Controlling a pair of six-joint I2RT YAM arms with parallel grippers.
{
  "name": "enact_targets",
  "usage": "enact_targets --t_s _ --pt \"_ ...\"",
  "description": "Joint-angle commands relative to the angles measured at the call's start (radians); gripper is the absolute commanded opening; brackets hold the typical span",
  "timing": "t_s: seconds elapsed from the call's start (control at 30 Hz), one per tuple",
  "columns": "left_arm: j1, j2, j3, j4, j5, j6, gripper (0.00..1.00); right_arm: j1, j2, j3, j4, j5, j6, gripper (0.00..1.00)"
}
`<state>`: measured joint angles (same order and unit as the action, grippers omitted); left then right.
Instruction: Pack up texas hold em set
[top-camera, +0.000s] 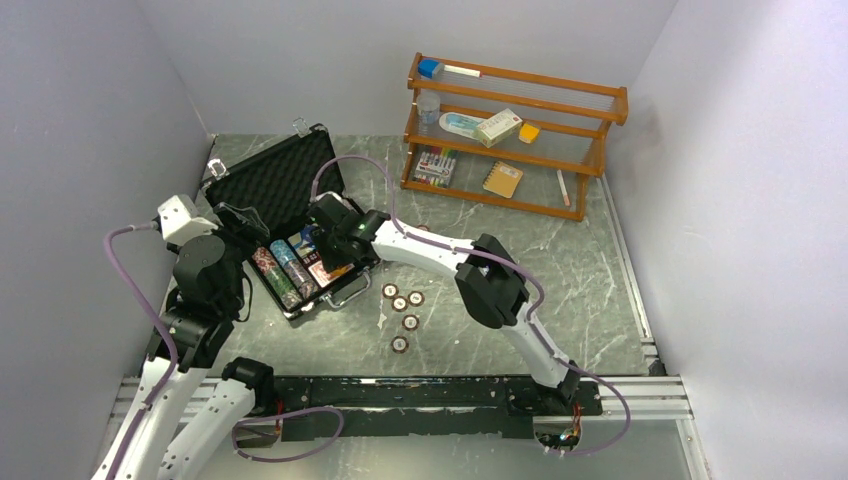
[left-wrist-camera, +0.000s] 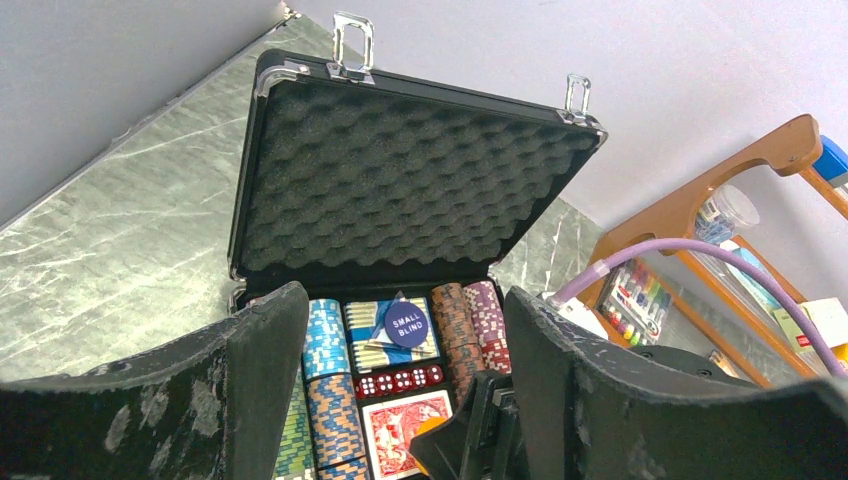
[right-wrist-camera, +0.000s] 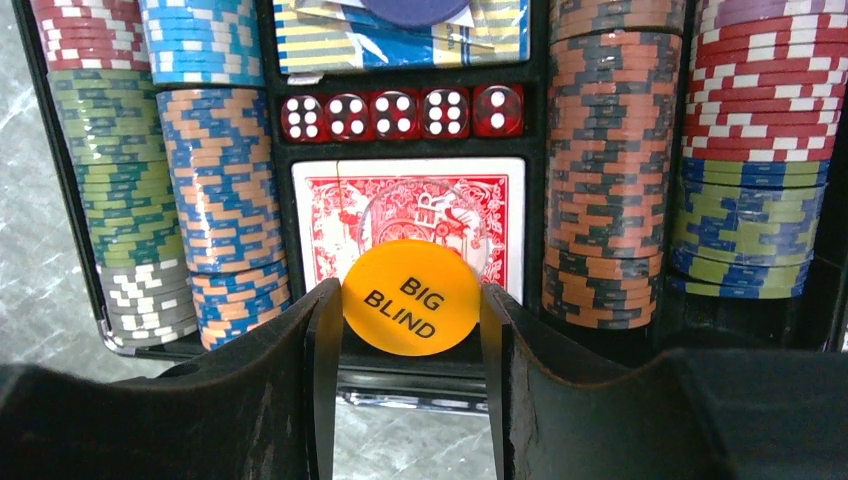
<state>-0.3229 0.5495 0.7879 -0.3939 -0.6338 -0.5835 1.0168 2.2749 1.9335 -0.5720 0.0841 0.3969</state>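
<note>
Clamped between right fingers (right-wrist-camera: 310, 340): orange disc (right-wrist-camera: 410, 297), lettered BIG BLIND, face toward wrist camera, just over front edge of case (top-camera: 268, 180). Directly behind disc, in case's middle compartment, red-backed card deck (right-wrist-camera: 410, 205); behind that, row of five red dice (right-wrist-camera: 400, 113). Flanking both, inside case, packed rows of poker chips (right-wrist-camera: 610, 180) in red-brown, blue, green, red and grey. Farther back in case, blue disc (left-wrist-camera: 406, 325) lettered SMALL BLIND, lying on striped pack (left-wrist-camera: 365, 340). Lid (left-wrist-camera: 400, 180) standing open, foam-lined, latches up along top edge. Left fingers (left-wrist-camera: 255, 380) spread wide, holding nothing, poised near case, aimed at lid. On desk (top-camera: 600, 260), just off case's handle side, five loose chips (top-camera: 403, 303) lying flat. Well beyond case, against back wall, wooden shelf (top-camera: 520, 80).
</note>
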Motion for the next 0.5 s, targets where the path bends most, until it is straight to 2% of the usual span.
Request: enact_targets --t_s 0.0,0.13,0.3,0.47 --pt "-0.005 0.004 0.001 0.001 -0.012 -0.002 0.75 0.002 0.037 0.045 0.023 0.009 -0.022 0.50" --pt "-0.005 0.007 0.003 0.000 -0.013 -0.002 0.75 0.002 0.055 0.062 0.016 0.017 -0.028 0.51" --pt "-0.005 0.010 0.003 -0.001 -0.011 -0.002 0.76 0.003 0.035 0.060 0.023 -0.007 -0.035 0.67" --pt "-0.005 0.013 0.005 -0.003 -0.010 -0.001 0.82 0.002 -0.056 0.001 0.087 -0.020 -0.026 0.71"
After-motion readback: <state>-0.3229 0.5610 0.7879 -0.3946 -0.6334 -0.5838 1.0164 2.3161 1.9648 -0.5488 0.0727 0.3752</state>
